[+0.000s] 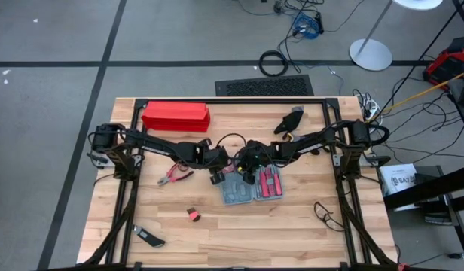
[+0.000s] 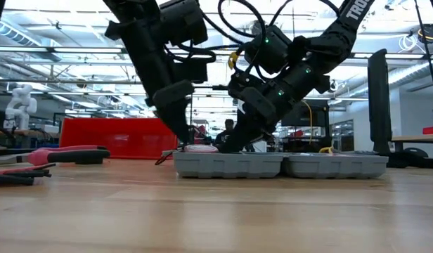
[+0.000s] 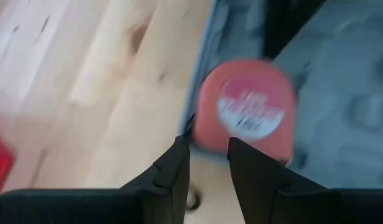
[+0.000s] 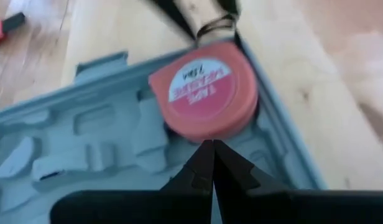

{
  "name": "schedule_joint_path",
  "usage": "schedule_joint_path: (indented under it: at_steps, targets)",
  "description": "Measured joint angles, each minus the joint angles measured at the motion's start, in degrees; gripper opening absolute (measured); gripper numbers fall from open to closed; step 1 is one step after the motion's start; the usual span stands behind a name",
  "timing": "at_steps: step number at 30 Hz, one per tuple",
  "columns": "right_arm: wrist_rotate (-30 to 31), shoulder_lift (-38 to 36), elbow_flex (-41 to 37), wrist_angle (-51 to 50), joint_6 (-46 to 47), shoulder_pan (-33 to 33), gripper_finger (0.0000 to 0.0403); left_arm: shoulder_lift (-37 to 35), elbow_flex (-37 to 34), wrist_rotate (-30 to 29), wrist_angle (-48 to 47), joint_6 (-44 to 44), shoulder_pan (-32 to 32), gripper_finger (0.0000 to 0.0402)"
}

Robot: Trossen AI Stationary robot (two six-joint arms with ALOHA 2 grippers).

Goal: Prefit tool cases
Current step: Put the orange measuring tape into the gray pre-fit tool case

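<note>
The blue-grey tool case (image 1: 236, 194) lies open and flat at mid-table. Its right half holds red-handled tools (image 1: 268, 183). A round red tape measure (image 4: 204, 90) sits in a corner recess of the left half (image 4: 86, 143), at the case's rim. My left gripper (image 3: 207, 155) stands open at the tape measure's outer side, by a small dark loop (image 4: 213, 26). My right gripper (image 4: 211, 149) is shut and comes at the tape measure from the opposite side, over the case. In the low view both grippers slant down onto that end of the case (image 2: 223, 165). My left gripper's fingertips (image 3: 179, 155) stand at the tape measure's outer rim (image 3: 207, 140), slanting down; whether they touch it I cannot tell. My right gripper's shut fingertips meet the tape measure's rim (image 4: 207, 135) on the side toward the case's middle, slanting down. The tape measure lies flat in its recess.
A long red box (image 1: 175, 117) stands at the far left. Red-handled pliers (image 1: 172, 177) lie left of the case. A small red piece (image 1: 193, 215) and a black tool (image 1: 149, 239) lie near the front left. A black object (image 1: 290, 122) sits at the far edge, a cable (image 1: 326, 214) at the right.
</note>
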Motion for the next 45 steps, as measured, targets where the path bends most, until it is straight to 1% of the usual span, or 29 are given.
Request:
schedule_joint_path:
  at_steps: [4, 7, 11, 16, 22, 30, 45]
  targets:
    - [0.2, 0.0, 0.0, -1.5, 0.4, 0.0, 0.0, -0.9, 0.0, -0.2, -3.8, -0.2, 0.0, 0.0116]
    - [0.6, 0.0, 0.0, -1.3, 0.4, -0.1, 0.0, -0.3, 0.0, 1.1, -4.9, -0.2, 0.0, 0.0116]
    - [1.6, 0.0, 0.0, -1.3, -0.2, -0.3, 0.0, 2.2, 0.0, 2.0, -3.5, 0.8, 0.0, 0.0116]
    - [1.8, 0.0, 0.0, -1.5, -0.3, -0.4, 0.0, 3.5, 0.0, 2.0, -1.0, 1.0, 0.3, 0.0116]
    - [1.9, 0.4, 0.0, -1.5, -0.7, -0.4, 0.0, 3.5, 0.0, 1.9, 0.3, 1.0, 0.3, 0.0116]
    - [1.8, 1.7, 0.2, -0.4, -0.4, -0.5, 0.0, 2.7, 1.6, 2.0, -1.7, 1.0, 0.3, 0.0116]
    - [1.8, 2.0, 0.0, 2.9, -1.0, -1.7, 0.0, 2.7, 2.0, 3.0, -1.0, 1.0, 0.4, 0.0116]
